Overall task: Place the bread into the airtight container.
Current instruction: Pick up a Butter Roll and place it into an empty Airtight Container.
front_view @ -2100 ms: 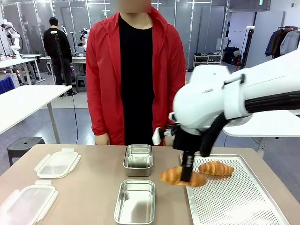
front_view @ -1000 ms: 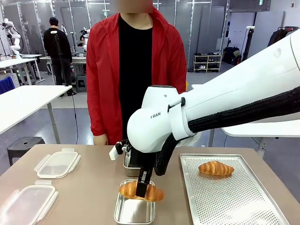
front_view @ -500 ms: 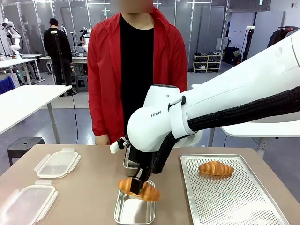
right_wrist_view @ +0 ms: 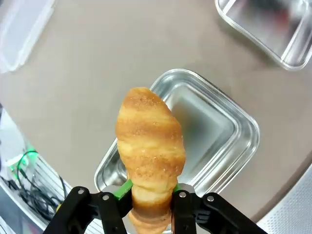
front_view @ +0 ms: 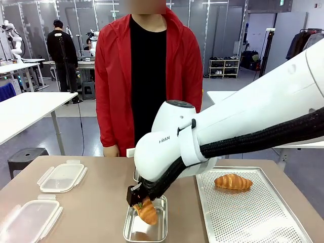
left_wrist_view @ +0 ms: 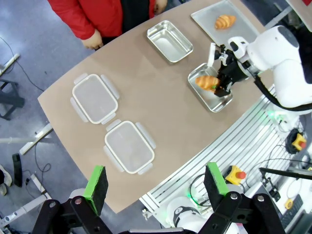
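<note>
You lowered the right gripper [front_view: 137,202], clenched on the bread [front_view: 148,213], into the lower-centre container [front_view: 165,218]; only release remained.

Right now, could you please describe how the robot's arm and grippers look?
The right arm is glossy white with rounded joints, dark lettering on its housing and a black braided cable sleeve along it. The right gripper and left gripper are black, each with two green-padded fingers.

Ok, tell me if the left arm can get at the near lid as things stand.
Probably yes: the lid lies bare below its open jaws, and the right arm is off at the container holding the bread.
</note>
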`<state>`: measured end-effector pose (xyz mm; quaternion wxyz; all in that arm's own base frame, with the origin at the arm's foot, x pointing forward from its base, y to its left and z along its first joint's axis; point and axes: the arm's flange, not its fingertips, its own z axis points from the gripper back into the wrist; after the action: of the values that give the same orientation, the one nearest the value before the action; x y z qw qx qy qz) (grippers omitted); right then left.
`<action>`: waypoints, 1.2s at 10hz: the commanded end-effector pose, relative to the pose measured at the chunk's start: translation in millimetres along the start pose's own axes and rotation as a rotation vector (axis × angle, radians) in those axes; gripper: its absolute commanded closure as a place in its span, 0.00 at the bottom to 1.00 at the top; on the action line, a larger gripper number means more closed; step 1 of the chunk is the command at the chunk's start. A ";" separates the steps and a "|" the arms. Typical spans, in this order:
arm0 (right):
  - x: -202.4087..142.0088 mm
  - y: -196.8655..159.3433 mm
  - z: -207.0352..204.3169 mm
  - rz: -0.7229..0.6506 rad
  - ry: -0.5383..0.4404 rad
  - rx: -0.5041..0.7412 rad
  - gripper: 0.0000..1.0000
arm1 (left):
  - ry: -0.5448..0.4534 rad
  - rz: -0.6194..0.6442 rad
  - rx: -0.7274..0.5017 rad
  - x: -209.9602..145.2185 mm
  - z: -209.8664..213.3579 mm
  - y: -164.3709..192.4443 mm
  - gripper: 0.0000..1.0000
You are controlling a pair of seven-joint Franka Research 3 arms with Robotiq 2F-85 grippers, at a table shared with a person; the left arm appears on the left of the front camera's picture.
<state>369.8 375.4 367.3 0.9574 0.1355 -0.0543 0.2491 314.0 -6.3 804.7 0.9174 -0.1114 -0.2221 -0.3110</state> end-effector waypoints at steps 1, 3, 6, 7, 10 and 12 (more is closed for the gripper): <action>5.6 6.3 -16.8 -0.086 0.049 -0.045 0.79 | 0.004 -0.008 -0.010 -1.5 2.2 -0.8 0.00; 7.2 0.6 -28.2 -0.105 0.072 -0.030 0.79 | 0.004 -0.008 -0.010 -1.5 2.2 -0.8 0.00; 9.4 -5.2 -41.5 -0.131 0.118 -0.056 0.35 | 0.004 -0.008 -0.010 -1.5 2.2 -0.8 0.00; 9.0 -4.3 -40.2 -0.128 0.113 -0.058 0.21 | 0.004 -0.008 -0.010 -1.5 2.2 -0.8 0.00; 2.5 -5.5 -38.3 -0.126 0.114 -0.057 0.00 | 0.004 -0.008 -0.010 -1.5 2.2 -0.8 0.00; -0.2 -11.4 -34.3 -0.114 0.103 -0.045 0.00 | 0.004 -0.008 -0.010 -1.5 2.2 -0.8 0.00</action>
<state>379.0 379.7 328.2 0.9730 0.1042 0.0023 0.2061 314.0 -6.3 804.7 0.9174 -0.1114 -0.2221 -0.3110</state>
